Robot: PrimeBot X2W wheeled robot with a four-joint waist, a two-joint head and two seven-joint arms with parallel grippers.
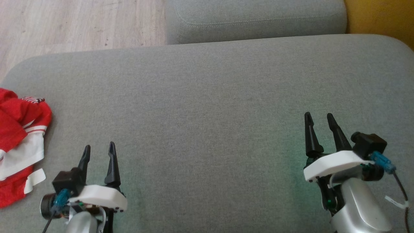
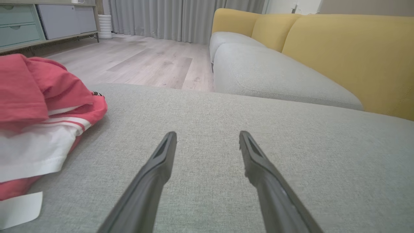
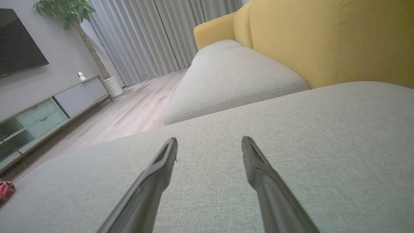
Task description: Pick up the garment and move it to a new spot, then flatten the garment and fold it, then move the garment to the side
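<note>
The crumpled red-and-white fabric garment (image 1: 19,142) lies bunched at the left edge of the grey woven sofa cushion (image 1: 210,97). The left pincer (image 1: 98,150) hovers just beside it, fingers spread and empty. The right pincer (image 1: 318,118), well apart, gapes empty too

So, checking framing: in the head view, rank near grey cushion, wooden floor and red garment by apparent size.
1. near grey cushion
2. wooden floor
3. red garment, partly out of frame

Left hand (image 1: 99,151) and right hand (image 1: 319,119) both empty, fingers spread, pointing forward.
</note>
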